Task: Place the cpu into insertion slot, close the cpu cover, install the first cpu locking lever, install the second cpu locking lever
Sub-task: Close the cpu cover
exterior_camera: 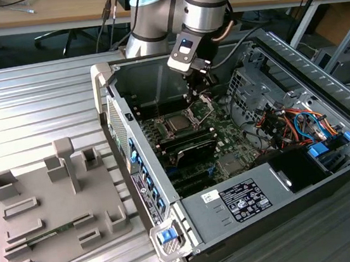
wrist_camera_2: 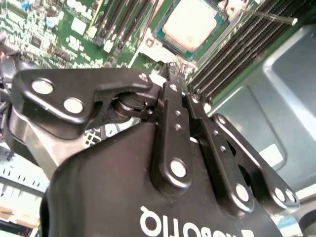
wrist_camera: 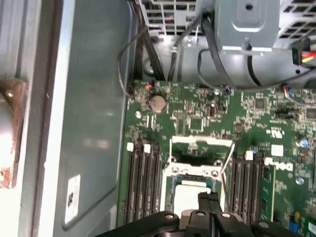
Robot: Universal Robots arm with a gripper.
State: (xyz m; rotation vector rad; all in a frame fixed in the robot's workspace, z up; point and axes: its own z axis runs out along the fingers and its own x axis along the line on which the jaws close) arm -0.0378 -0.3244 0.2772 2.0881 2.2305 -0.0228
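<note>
Judging the open cpu cover (wrist_camera: pixel 201 144) thin, stiff metal, we favour its free edge; gripper (wrist_camera_2: pixel 171 81) clenched, empty.

On a ribbed metal table (exterior_camera: pixel 37 103), an open computer case (exterior_camera: pixel 289 232) is laid on its side at the exterior view's right, and a grey fixture plate (exterior_camera: pixel 43 198) is set just beside it, at the exterior view's left.
</note>
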